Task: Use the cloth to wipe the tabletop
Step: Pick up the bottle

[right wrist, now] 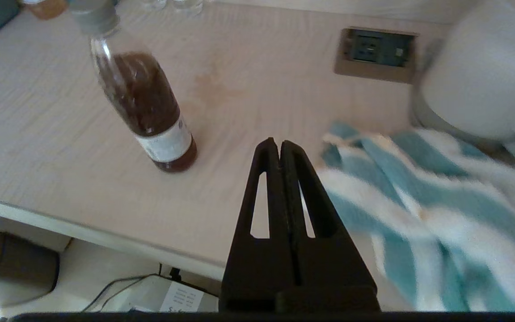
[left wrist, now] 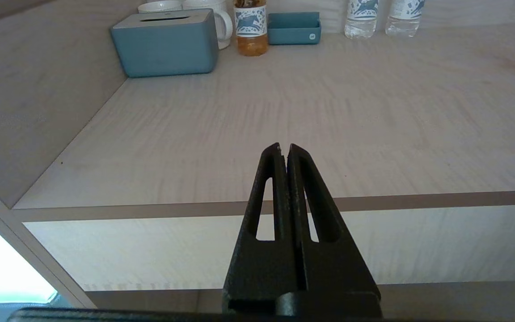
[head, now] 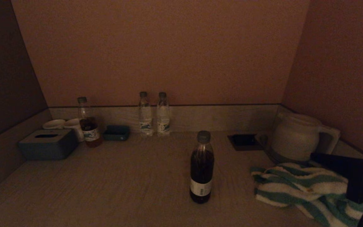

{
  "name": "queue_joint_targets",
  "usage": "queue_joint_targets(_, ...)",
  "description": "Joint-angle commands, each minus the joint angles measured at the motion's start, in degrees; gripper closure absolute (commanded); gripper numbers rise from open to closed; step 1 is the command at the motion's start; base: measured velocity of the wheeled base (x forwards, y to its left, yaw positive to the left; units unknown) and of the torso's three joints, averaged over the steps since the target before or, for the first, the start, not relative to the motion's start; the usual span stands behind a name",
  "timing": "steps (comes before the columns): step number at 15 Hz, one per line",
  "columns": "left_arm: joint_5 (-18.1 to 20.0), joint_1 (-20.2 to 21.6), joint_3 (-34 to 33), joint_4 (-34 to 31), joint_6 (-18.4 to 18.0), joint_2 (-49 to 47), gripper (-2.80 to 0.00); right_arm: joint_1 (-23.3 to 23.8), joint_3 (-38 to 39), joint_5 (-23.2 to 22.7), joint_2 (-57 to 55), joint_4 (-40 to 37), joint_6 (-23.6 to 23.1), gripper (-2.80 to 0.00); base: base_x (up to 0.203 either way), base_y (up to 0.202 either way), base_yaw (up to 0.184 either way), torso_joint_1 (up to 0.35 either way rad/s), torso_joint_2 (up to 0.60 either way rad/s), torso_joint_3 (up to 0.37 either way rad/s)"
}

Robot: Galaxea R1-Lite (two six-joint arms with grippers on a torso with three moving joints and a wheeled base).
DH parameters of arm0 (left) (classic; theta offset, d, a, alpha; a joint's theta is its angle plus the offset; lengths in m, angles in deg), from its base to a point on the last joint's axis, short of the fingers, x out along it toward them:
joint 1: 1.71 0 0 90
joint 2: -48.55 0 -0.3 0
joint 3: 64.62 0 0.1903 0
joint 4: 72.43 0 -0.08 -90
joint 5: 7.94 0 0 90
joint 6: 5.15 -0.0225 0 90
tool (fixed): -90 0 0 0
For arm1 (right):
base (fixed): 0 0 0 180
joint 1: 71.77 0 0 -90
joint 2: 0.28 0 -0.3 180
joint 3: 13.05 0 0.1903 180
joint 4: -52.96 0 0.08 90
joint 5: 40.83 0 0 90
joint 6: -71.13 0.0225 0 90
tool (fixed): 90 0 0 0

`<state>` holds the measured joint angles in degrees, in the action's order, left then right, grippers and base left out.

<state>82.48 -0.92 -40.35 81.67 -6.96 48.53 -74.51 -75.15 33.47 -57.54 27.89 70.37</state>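
The teal-and-white striped cloth (head: 298, 186) lies crumpled on the wooden tabletop (head: 121, 183) at the front right, just before the kettle. My right gripper (head: 314, 156) is shut and empty and hovers over the cloth's far right part. In the right wrist view the right gripper (right wrist: 279, 142) points at bare table between the dark bottle (right wrist: 145, 107) and the cloth (right wrist: 441, 201). A faint brownish stain (right wrist: 213, 87) marks the table behind the bottle. My left gripper (left wrist: 284, 146) is shut and empty, held over the table's front left edge, out of the head view.
A dark bottle (head: 202, 167) stands mid-table left of the cloth. A white kettle (head: 295, 135) and a recessed socket (head: 243, 142) are at the back right. A tissue box (head: 47, 143), mugs (head: 65, 124), a tea bottle (head: 88, 123), a small tray (head: 116, 132) and two water bottles (head: 153, 113) line the back.
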Motion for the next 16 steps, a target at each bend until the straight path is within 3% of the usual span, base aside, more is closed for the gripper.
queue_joint_targets(1, 0.0, 0.0, 0.0, 0.0, 0.0, -0.1, 0.0, -2.6, -1.7, 0.5, -7.3, 4.0, 0.0, 0.0, 0.0, 0.0, 0.0, 0.0, 0.0, 0.0)
queue_joint_targets(5, 0.0, 0.0, 0.0, 0.0, 0.0, -0.1, 0.0, -12.4, -5.1, 4.8, -18.9, 9.7, 0.0, 0.0, 0.0, 0.0, 0.0, 0.0, 0.0, 0.0)
queue_joint_targets(9, 0.0, 0.1, 0.0, 0.0, 0.0, -0.1, 0.0, -19.0, -9.7, 9.1, -26.3, 10.4, 0.8, 0.0, 0.0, 0.0, 0.0, 0.0, 0.0, 0.0)
queue_joint_targets(16, 0.0, 0.1, 0.0, 0.0, 0.0, -0.1, 0.0, -20.1, -10.4, 9.6, -26.8, 11.2, 0.8, 0.0, 0.0, 0.0, 0.0, 0.0, 0.0, 0.0)
